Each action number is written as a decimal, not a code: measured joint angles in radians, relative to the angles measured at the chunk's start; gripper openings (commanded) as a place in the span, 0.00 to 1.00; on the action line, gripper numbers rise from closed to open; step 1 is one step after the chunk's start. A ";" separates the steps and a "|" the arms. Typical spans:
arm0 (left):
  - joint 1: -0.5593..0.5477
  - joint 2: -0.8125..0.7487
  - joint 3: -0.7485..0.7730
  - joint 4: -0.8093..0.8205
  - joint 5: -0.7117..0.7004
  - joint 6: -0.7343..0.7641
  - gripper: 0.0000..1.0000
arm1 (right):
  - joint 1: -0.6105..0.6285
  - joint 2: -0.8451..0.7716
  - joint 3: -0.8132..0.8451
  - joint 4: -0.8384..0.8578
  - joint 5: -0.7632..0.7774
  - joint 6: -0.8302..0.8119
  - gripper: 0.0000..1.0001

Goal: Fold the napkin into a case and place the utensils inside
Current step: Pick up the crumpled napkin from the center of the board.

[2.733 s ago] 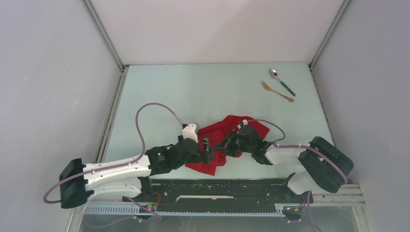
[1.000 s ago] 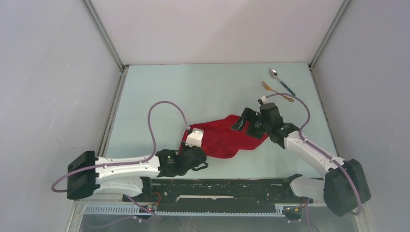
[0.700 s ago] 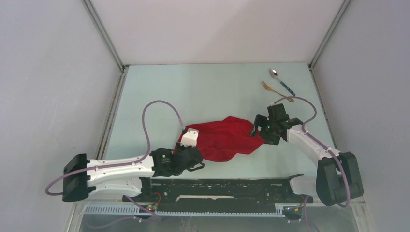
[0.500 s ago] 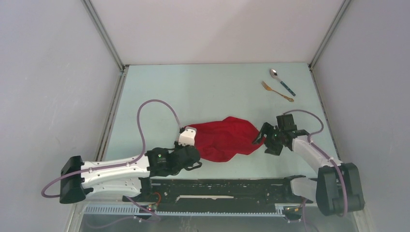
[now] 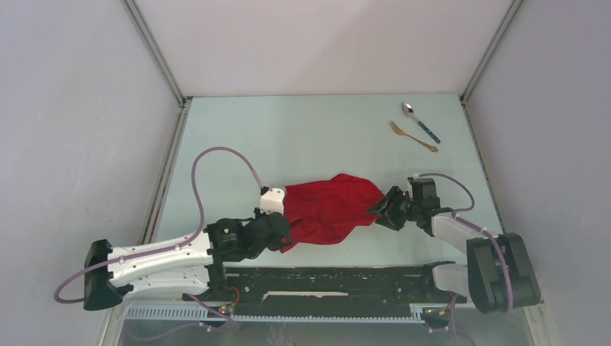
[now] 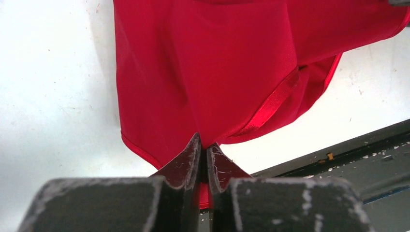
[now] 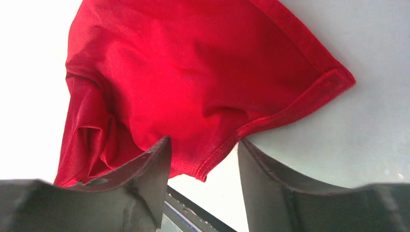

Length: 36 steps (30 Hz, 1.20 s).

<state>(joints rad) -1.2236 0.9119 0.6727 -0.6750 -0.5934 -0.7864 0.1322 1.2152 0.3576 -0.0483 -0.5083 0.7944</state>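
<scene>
Left gripper (image 6: 203, 147) is shut tight on the napkin (image 5: 328, 209), jaws together with a fold of red cloth pinched between the tips at the cloth's near left end; the left wrist view shows the cloth fanning out away from the pinch, a shiny hem band running diagonally on the right side and another layer showing beneath it. Right gripper (image 7: 203, 145) sits at the opposite, right end of the napkin, jaws apart and not closed on it; in its wrist view the left finger (image 7: 145, 169) overlaps the cloth, the other is over bare table, and the stitched hem passes through the gap. Can't tell whether either pad of the right gripper touches the fabric. Napkin lies on the table (image 5: 310, 137) slightly right of centre and close to the near edge, spanning roughly left-right between the two grippers, bunched and wrinkled, wider in the middle, tapering at the right end, layers overlapping unevenly, so not a flat strip. Black rail (image 5: 324, 277) runs along the near edge, near the left gripper, and also shows in the left wrist view. Spoon (image 5: 421, 122) and fork (image 5: 414, 138) lie in the far right corner of the table, side by side, roughly parallel, heads toward the far left, handles toward the near right, close but apart as far as I can see, well apart from the napkin and both grippers
</scene>
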 measured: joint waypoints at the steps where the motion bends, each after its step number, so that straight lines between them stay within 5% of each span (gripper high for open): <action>1: 0.003 -0.002 0.010 -0.010 -0.002 0.000 0.08 | 0.006 0.010 -0.003 0.024 -0.003 0.008 0.46; 6: 0.022 -0.008 0.097 -0.074 -0.035 0.007 0.00 | 0.030 0.011 -0.003 0.086 -0.020 0.023 0.03; 15: 0.073 -0.046 0.344 -0.199 -0.190 0.100 0.00 | -0.011 -0.033 0.327 -0.201 0.125 -0.129 0.00; 16: 0.080 -0.058 0.355 -0.204 -0.199 0.112 0.00 | -0.024 -0.015 0.382 -0.238 0.171 -0.156 0.06; 19: 0.121 -0.069 0.356 -0.218 -0.211 0.124 0.00 | -0.050 0.063 0.525 -0.351 0.325 -0.226 0.61; 22: 0.183 -0.063 0.338 -0.221 -0.196 0.126 0.00 | -0.035 0.146 0.635 -0.474 0.492 -0.295 0.80; 29: 0.348 -0.014 0.209 -0.203 -0.097 0.134 0.00 | 0.234 0.099 0.697 -0.652 0.692 -0.377 0.88; 36: 0.408 -0.005 0.185 -0.169 -0.040 0.149 0.00 | 0.679 0.018 0.604 -0.634 0.626 -0.378 0.88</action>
<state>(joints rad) -0.8158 0.9066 0.8581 -0.8440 -0.6334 -0.6373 0.8112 1.2331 0.9615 -0.6827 0.1173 0.4168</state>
